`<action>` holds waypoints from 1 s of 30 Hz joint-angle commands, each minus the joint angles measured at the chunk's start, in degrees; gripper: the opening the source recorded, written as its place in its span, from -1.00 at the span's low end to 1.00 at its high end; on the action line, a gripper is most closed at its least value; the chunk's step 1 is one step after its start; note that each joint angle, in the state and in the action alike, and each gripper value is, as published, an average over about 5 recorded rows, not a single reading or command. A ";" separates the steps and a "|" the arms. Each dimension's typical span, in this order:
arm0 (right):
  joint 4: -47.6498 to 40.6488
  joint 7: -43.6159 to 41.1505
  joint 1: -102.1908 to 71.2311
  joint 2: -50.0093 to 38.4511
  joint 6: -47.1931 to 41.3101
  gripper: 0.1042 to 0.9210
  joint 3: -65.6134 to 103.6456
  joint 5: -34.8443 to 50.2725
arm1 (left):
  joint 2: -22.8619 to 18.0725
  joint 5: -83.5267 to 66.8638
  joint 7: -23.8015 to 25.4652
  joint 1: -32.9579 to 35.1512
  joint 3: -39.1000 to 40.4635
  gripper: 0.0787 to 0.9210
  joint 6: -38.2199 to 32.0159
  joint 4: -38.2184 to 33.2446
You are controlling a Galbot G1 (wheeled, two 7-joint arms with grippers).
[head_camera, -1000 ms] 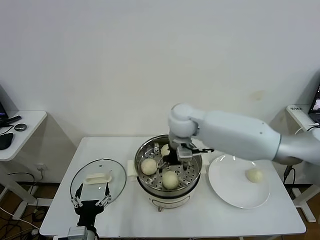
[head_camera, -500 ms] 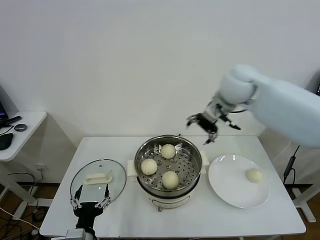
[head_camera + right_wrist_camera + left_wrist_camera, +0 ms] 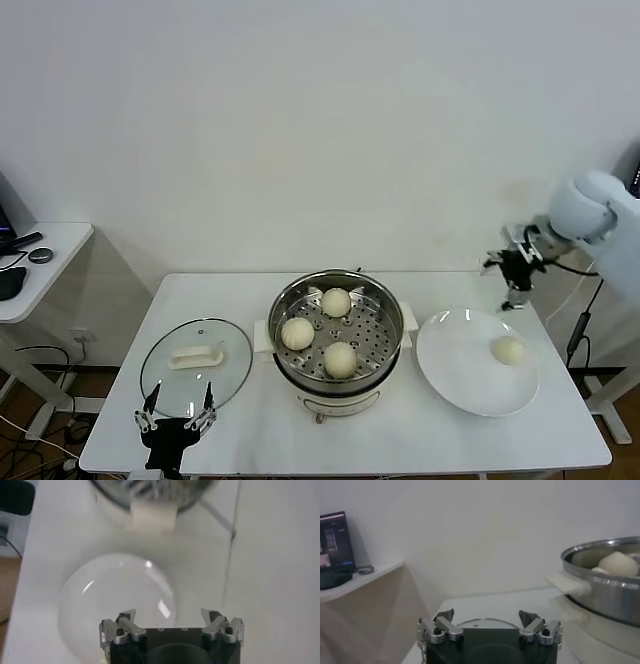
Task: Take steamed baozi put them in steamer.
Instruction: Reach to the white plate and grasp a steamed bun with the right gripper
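Observation:
The steamer, a shiny steel pot with a perforated tray, stands mid-table and holds three cream-white baozi. A fourth baozi lies on the white plate to the right. My right gripper hangs open and empty in the air above the plate's far right edge; its wrist view looks down on the plate and the steamer's handle. My left gripper is open and empty at the table's front left, by the glass lid. The steamer shows in its wrist view.
A round glass lid with a white handle lies flat left of the steamer. A small side table with dark items stands at the far left. The white wall is close behind the table.
My right gripper has lifted out of the steamer and swung right and up, empty, to above the plate's far edge. Three baozi stay in the steamer. The left gripper sank slightly.

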 commanded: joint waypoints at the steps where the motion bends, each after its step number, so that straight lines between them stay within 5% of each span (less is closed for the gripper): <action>1: -10.19 -0.15 -16.39 1.71 2.09 0.76 11.56 -10.60 | 0.75 -0.42 0.12 1.76 -0.39 0.77 0.10 0.37; 15: -24.09 2.00 -21.45 10.46 12.55 0.76 20.25 -16.10 | 0.98 0.12 0.57 1.07 -0.62 0.77 0.39 2.93; 30: -28.25 4.06 -21.39 14.29 13.95 0.76 21.39 -21.18 | 1.25 0.06 0.76 0.45 -0.90 0.77 0.43 4.11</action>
